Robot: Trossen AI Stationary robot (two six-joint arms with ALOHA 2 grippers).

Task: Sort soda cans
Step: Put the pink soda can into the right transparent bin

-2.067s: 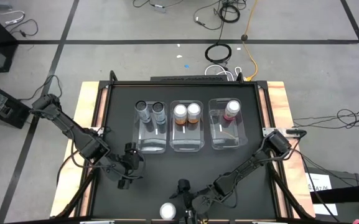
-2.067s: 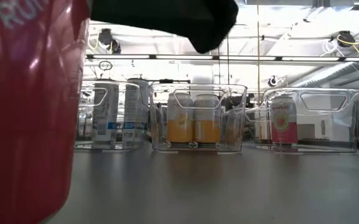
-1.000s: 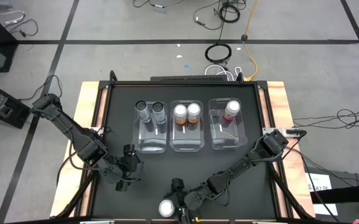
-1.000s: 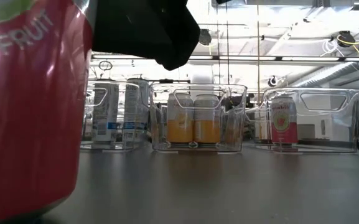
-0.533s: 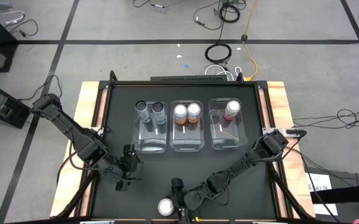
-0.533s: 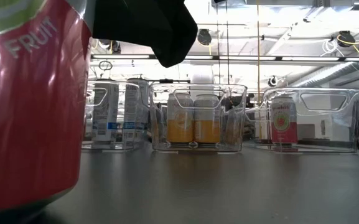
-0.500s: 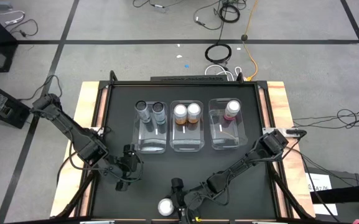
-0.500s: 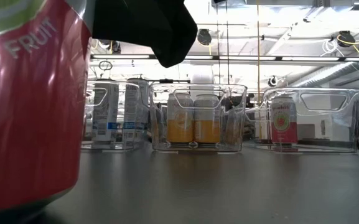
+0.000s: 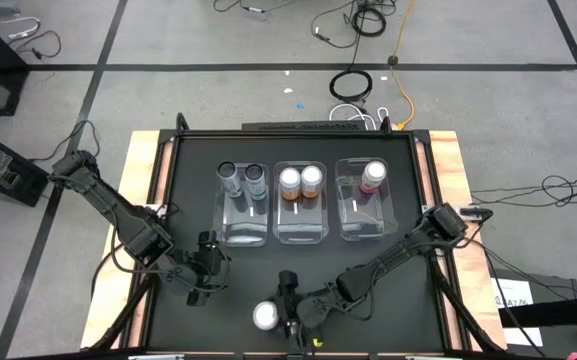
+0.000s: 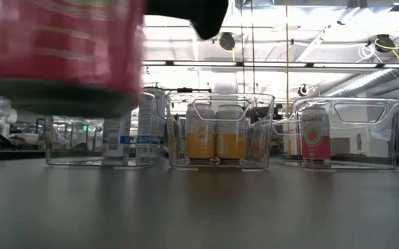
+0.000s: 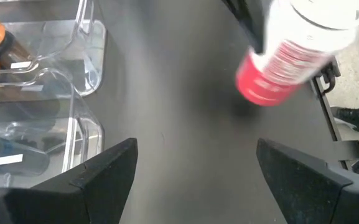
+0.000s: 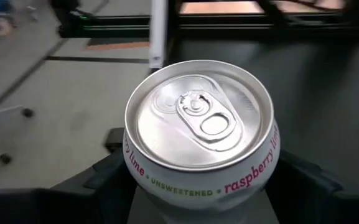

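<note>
A pink raspberry soda can [image 12: 201, 115] with a silvery top hangs above the table's near edge [image 9: 265, 316], with my right gripper [image 9: 273, 315] shut on it. In the low view its base [image 10: 68, 97] is clear of the tabletop. The other cans stand upright in three clear bins: two grey ones [image 9: 241, 174], two orange ones [image 9: 300, 180] and one pink one [image 9: 372, 175]. My left gripper [image 11: 195, 180] waits open over the table's near left [image 9: 208, 270], holding nothing; the lifted can [image 11: 297, 50] shows beyond it. My right gripper pinches the can's side wall [image 12: 132, 163] between its two fingers [image 12: 104, 183], one on each opposite side, just below the top rim. The fingers come from the table's right, slanting a little downward. The can is about upright, top up, lifted clear of the table.
The three clear bins [image 9: 272, 238] stand side by side across the middle of the black tabletop; the right one [image 9: 363, 225] has room beside its single pink can. Bare tabletop lies between the bins and the near edge.
My right gripper has risen with the pink can and drifted slightly toward the far edge. The can, which stood on the table near the front edge, now hangs clear of it. My left arm has kept still.
</note>
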